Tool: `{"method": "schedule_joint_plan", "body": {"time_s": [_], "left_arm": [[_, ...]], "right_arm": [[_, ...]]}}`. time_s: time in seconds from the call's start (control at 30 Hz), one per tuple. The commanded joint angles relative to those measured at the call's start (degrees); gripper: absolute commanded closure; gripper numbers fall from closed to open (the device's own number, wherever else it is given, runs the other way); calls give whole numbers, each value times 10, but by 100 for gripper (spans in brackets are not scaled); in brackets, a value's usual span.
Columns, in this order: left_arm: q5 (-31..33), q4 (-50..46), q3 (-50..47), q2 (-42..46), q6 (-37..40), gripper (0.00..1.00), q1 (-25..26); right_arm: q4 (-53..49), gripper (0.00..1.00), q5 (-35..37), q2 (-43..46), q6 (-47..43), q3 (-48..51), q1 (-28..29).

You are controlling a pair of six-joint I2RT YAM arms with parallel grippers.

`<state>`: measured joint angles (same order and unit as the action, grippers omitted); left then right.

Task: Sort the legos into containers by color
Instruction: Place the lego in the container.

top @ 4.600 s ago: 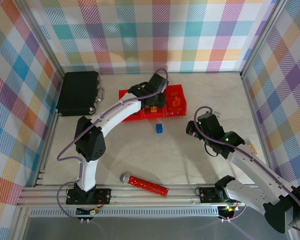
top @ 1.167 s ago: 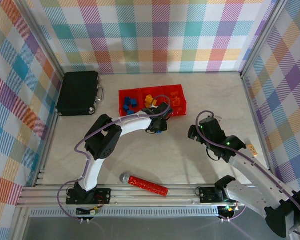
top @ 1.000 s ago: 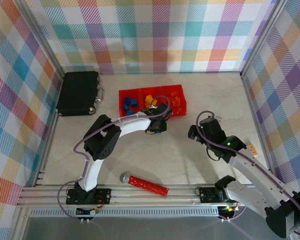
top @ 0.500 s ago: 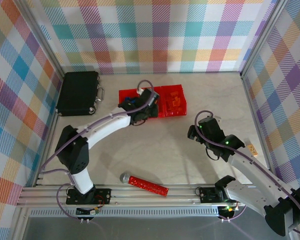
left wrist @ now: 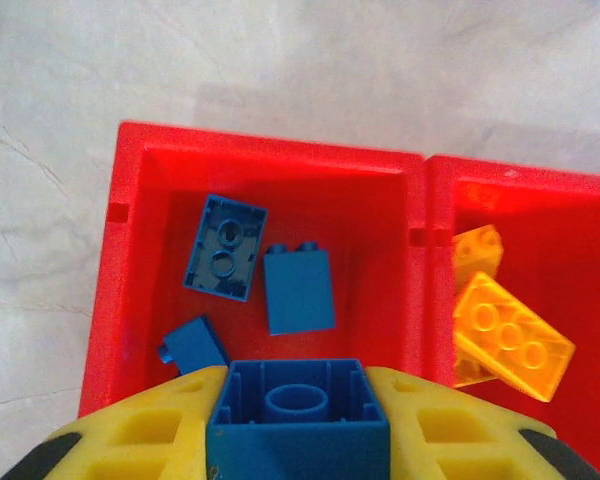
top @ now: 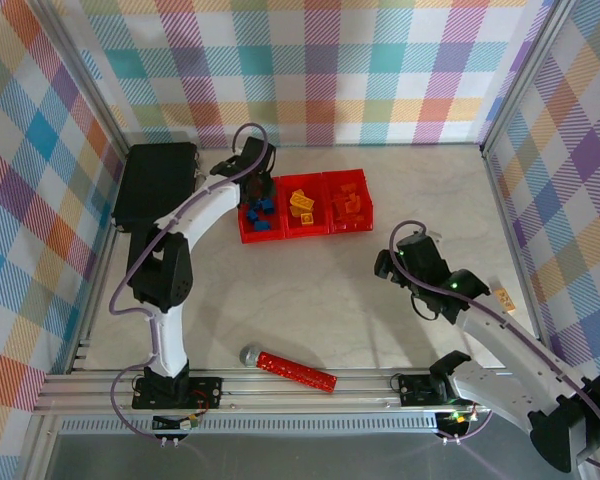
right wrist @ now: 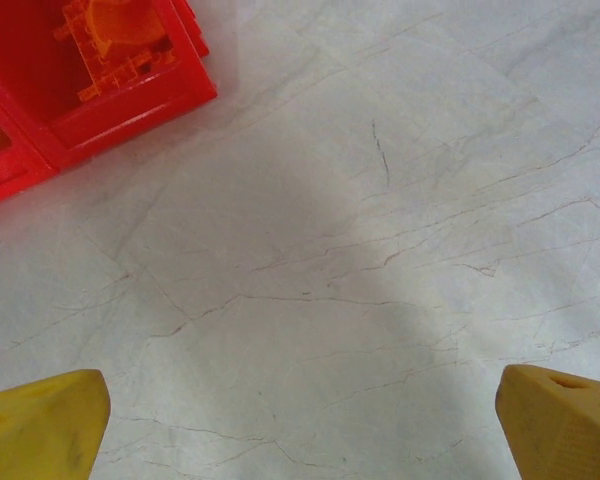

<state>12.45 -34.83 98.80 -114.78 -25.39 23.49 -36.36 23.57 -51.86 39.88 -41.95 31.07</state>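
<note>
Blue lego [left wrist: 298, 425] clamped in the left pincer [left wrist: 295, 385] above the containers [left wrist: 130, 250] — right pincer [right wrist: 300, 400] spread wide.

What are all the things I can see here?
Bins: three, red, joined in a row at the back of the table.
Blue legos: four, blue, lying in the left bin.
Held lego: one, blue, above the left bin.
Yellow legos: several, yellow, middle bin.
Orange legos: several, orange, right bin.
Case: one, black, back left.
Studded bar: one, red with grey ball end, near edge.
Small piece: one, orange-tan, by the right wall.
Table: one, pale marbled.
Left hand: yellow fingers, gripping the held lego.
Right hand: yellow fingers, open over bare table.
</note>
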Motion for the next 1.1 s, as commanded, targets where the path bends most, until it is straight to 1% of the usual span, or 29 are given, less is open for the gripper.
{"method": "schedule_joint_plan", "body": {"time_s": [0.0, 0.07, 0.2, 0.33, 0.47, 0.63, 0.73, 0.8, 0.93, 1.0, 1.07], "left_arm": [[-15, -32, 22, -11, 6, 77, -5], [-14, -31, 17, -17, 3, 77, -5], [-22, -7, -15, -16, -1, 71, -5], [-36, 17, -40, -11, 0, 62, -5], [-52, 50, -62, 3, 6, 50, -5], [-61, 80, -81, 26, 14, 42, -5], [-62, 106, -105, 59, 17, 35, -5], [-58, 124, -129, 90, 20, 28, -5], [-44, 166, -199, 178, 36, 15, -5], [-32, 184, -242, 226, 51, 0, -6], [-15, 224, -291, 282, 73, 0, -6]], "right_arm": [[-15, 1, 11, 11, 5, -3, -3], [-14, 1, 10, 8, 5, -4, -3], [-5, 1, 3, -3, 6, -5, -3], [-1, 1, -4, -20, 3, -14, -3], [1, 1, -5, -27, 2, -16, -3], [-2, 1, -3, -24, 1, -15, -3], [-2, 1, 1, -21, -4, -14, -3], [3, 1, 4, -21, -10, -13, -3], [26, 1, 10, -34, -39, -8, -6], [40, 1, 15, -45, -56, -7, -10], [50, 1, 35, -55, -69, -8, -13]]}}
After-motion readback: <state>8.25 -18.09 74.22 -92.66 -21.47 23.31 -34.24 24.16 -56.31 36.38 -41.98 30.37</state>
